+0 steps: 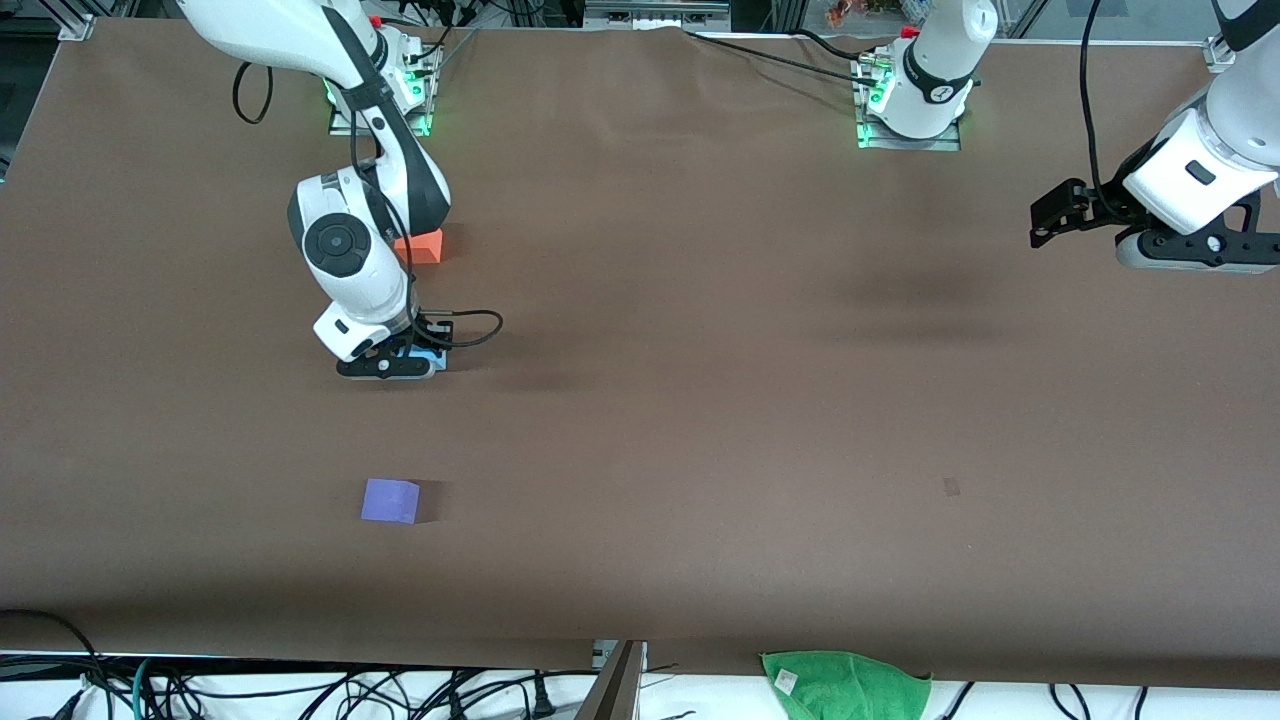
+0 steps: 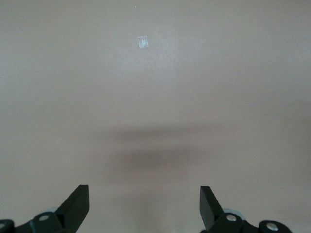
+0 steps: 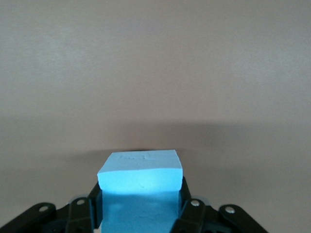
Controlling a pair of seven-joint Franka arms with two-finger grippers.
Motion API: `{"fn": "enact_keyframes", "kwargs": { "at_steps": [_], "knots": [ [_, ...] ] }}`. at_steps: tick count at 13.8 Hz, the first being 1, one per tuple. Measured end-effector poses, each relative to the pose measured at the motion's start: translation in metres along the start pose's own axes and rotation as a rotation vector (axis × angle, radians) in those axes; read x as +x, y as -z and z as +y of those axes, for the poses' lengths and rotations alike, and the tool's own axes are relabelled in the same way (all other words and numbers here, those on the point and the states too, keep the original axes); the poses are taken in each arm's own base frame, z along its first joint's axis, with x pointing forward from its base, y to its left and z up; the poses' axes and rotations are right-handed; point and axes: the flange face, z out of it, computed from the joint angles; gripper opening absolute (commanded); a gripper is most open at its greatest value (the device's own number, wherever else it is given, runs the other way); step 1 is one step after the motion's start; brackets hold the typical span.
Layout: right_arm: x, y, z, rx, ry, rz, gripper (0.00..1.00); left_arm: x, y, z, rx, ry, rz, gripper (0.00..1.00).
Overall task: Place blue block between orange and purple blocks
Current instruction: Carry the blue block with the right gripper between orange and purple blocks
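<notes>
Three small matte cubes of equal size show in the front view, one of each colour. The orange block sits in the upper left part of the frame, partly hidden by the right arm's forearm. The purple block lies in the lower left part of the frame, nearer the camera. The blue block shows only as a light sky-blue sliver at the right gripper, left of centre, lying in the frame between the other two blocks.

In the right wrist view the blue block fills the lower centre; its faces are flat, its edges crisp, and its surface looks slightly pitted, like foam. The black fingers press against its two sides, so the right gripper is clamped on it.

The two arms are white with black joints. The left gripper waits at the upper right edge of the front frame, over bare table. In the left wrist view its two dark fingertips stand wide apart at the bottom of the frame with nothing between them.

The table wears a smooth brown covering. One crumpled green cloth lies at the bottom edge, right of centre.
</notes>
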Motion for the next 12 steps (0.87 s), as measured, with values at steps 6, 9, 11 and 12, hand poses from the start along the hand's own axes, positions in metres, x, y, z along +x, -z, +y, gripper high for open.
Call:
{"fn": "enact_keyframes", "kwargs": {
  "at_steps": [6,9,11,12],
  "knots": [
    [0.003,-0.028,0.025,0.001,-0.032,0.007,0.06,0.0,0.0,0.0,0.0,-0.001,0.0,1.0],
    [0.003,-0.028,0.026,0.007,-0.04,0.008,0.98,0.0,0.0,0.0,0.0,-0.001,0.0,1.0],
    [0.004,-0.027,0.026,0.017,-0.055,0.011,0.99,0.0,0.0,0.0,0.0,-0.001,0.0,1.0],
    [0.005,-0.024,0.026,0.021,-0.058,0.013,0.99,0.0,0.0,0.0,0.0,-0.001,0.0,1.0]
  ]
}}
